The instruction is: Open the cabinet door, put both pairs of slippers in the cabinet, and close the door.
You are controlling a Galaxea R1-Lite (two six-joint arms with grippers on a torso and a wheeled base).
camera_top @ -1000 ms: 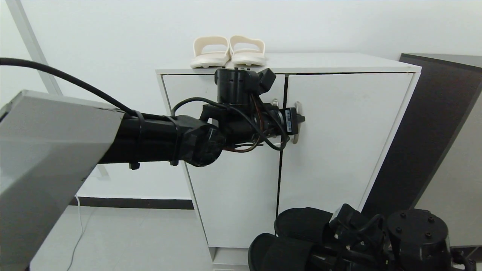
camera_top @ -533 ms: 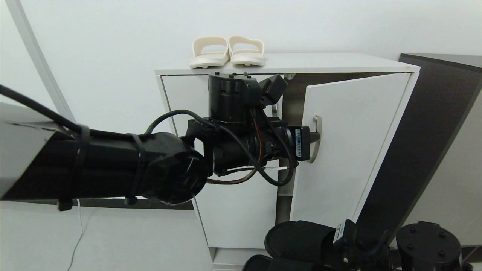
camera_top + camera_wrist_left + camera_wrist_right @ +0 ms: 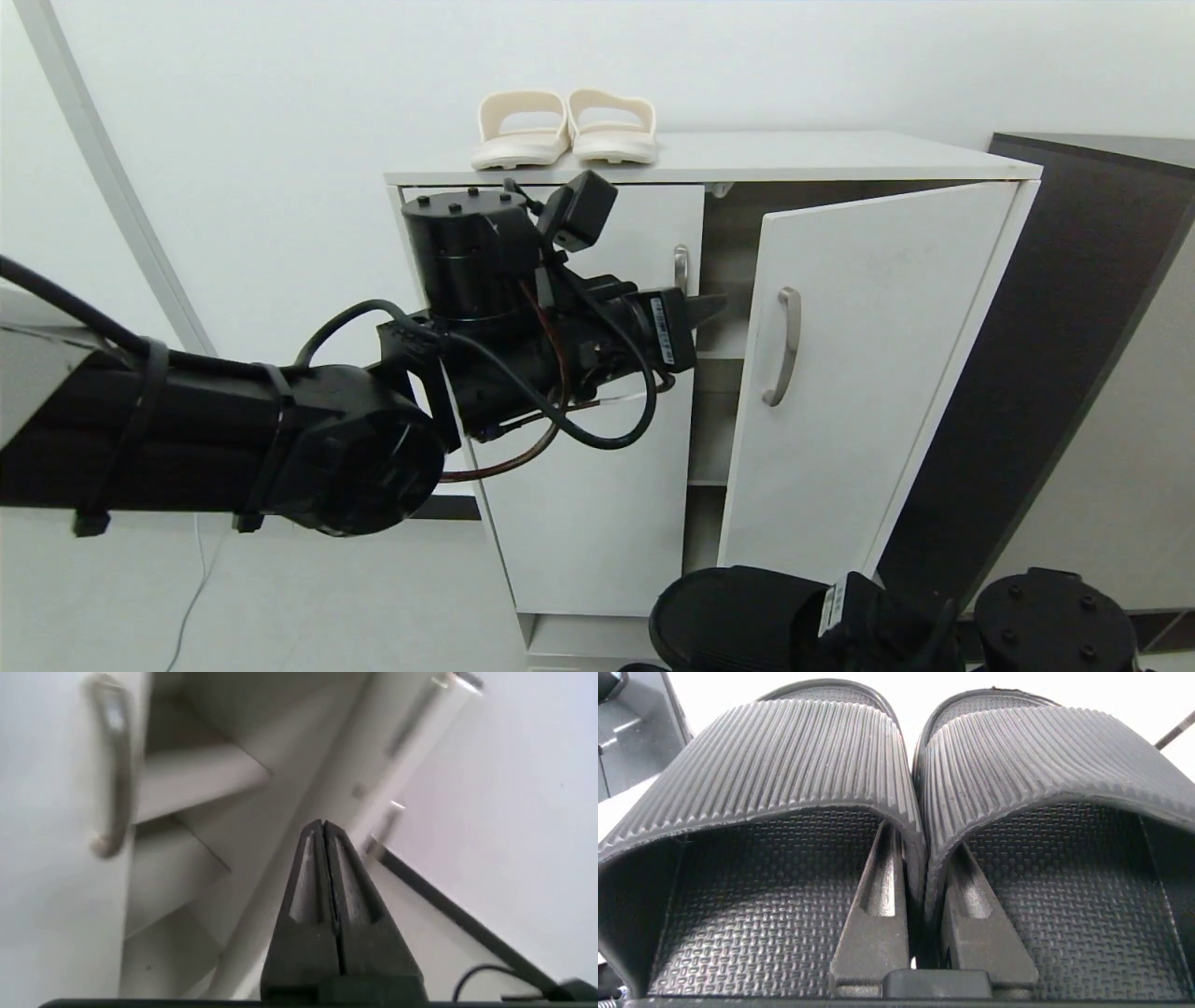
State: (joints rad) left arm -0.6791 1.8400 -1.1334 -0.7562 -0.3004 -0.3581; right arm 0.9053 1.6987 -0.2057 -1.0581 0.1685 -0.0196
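Observation:
A white cabinet [image 3: 840,154] stands ahead with its right door [image 3: 868,373] swung partly open, showing shelves inside. The left door [image 3: 579,504] is closed. My left gripper [image 3: 714,306] [image 3: 324,826] is shut and empty, and it hovers in front of the gap, apart from the right door's handle [image 3: 784,345] [image 3: 112,765]. A cream pair of slippers [image 3: 565,131] sits on the cabinet top. Low in front of the cabinet, my right gripper [image 3: 923,840] is shut on the touching inner sides of the black slippers [image 3: 738,611] [image 3: 785,784], holding both.
A dark panel [image 3: 1055,355] flanks the cabinet's right side. A white wall lies behind, and a dark baseboard [image 3: 327,504] runs along it at the left. The left door's handle [image 3: 680,266] is just behind my left gripper. Bare floor [image 3: 327,597] lies at the lower left.
The right door went from closed to partly open, pulled by my left gripper. That gripper then let go of the handle and drew back to the left. The black slippers sank lower.

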